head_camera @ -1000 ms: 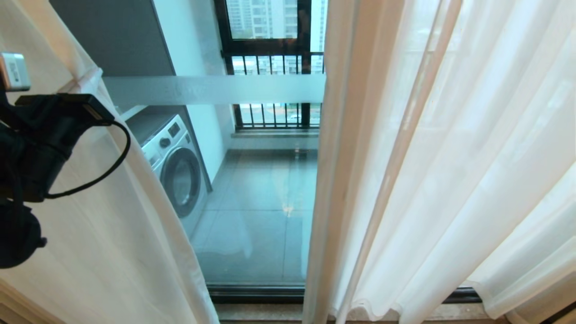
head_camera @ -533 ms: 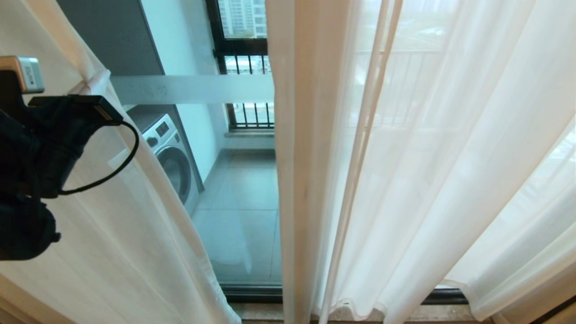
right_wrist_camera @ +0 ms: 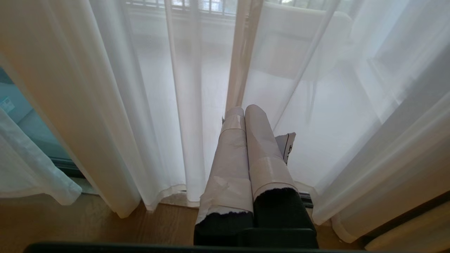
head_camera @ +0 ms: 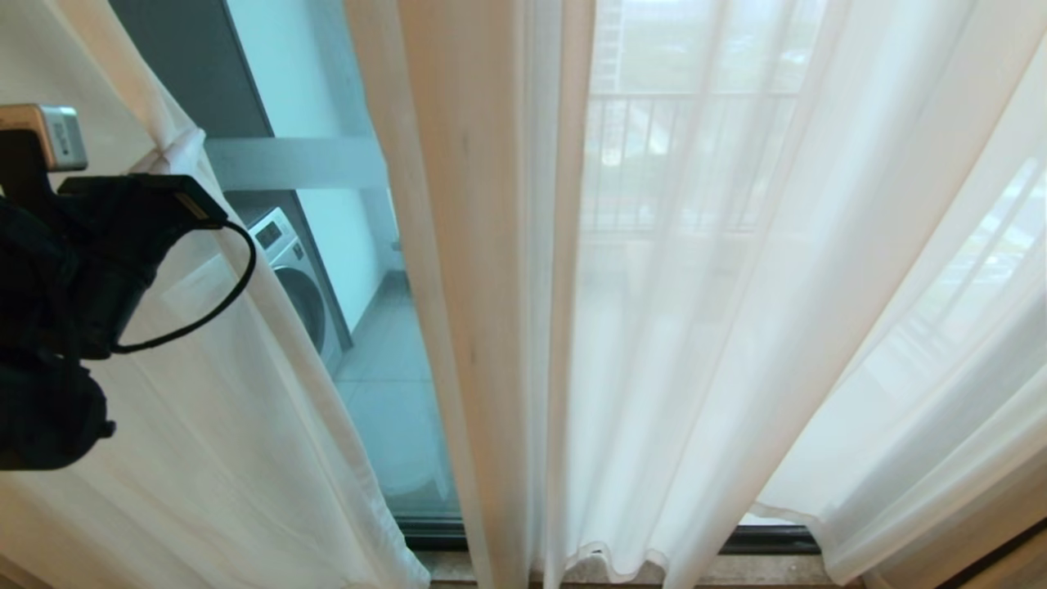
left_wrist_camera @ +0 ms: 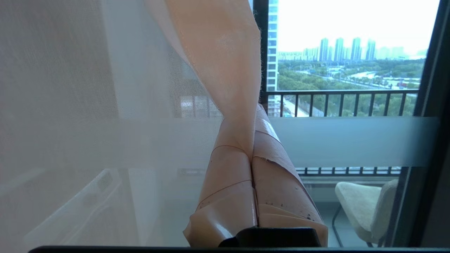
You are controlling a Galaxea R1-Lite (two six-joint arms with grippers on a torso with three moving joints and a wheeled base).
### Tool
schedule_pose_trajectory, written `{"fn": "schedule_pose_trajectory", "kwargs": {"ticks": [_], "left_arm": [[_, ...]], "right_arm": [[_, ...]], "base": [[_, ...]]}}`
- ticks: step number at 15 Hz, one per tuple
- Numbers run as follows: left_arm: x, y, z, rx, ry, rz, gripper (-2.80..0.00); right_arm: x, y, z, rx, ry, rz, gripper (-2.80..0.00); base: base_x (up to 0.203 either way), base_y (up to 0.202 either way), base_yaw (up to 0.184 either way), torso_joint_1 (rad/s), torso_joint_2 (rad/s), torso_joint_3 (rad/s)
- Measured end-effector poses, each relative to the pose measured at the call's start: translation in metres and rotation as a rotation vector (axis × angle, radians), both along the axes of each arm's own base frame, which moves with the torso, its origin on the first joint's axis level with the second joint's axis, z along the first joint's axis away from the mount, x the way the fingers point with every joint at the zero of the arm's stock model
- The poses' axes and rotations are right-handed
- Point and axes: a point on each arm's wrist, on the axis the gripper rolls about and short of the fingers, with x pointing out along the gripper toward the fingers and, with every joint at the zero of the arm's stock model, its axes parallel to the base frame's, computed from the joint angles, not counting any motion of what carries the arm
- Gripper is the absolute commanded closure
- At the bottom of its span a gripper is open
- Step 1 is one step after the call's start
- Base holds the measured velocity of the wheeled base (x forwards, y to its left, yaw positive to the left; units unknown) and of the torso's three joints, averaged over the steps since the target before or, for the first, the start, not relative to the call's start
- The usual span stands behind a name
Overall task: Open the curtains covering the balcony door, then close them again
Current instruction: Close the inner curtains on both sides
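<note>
The left gripper point(left_wrist_camera: 251, 154), at the left edge of the head view, had its jaws clenched on the left curtain's edge point(left_wrist_camera: 225, 70). Across the last second, bare balcony door glass point(head_camera: 360, 343) narrowed to a strip left of centre. Closing appeared nearly done. The right gripper point(right_wrist_camera: 244, 116) had its jaws clenched on a fold of the right curtain, drawing it left.

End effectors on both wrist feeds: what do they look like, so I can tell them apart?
Left end effector: two fingers wrapped in tan tape, dark-speckled, on a black base. Right end effector: same shape, whitish tape, torn-edged, over black fingers. Head view shows the left arm black, with a looping black cable.
</note>
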Motion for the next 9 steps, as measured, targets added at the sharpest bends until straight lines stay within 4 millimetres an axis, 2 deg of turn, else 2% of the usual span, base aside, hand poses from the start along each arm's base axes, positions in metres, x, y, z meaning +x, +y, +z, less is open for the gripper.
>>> {"fn": "schedule_pose_trajectory", "kwargs": {"ticks": [3,9], "left_arm": [[0.0007,-0.0001,0.0024,0.002,-0.010,0.000,0.00],[0.0011,-0.0001,0.0034,0.004,-0.014,0.001,0.00]], "right_arm": [[0.0000,0.0000,0.0000,0.001,0.000,0.000,0.00],[0.0000,0.0000,0.0000,0.000,0.000,0.000,0.00]], "base": [[0.000,-0.112,0.002,0.005,0.00,0.002],[0.000,0.000,0.000,0.000,0.00,0.000]]}}
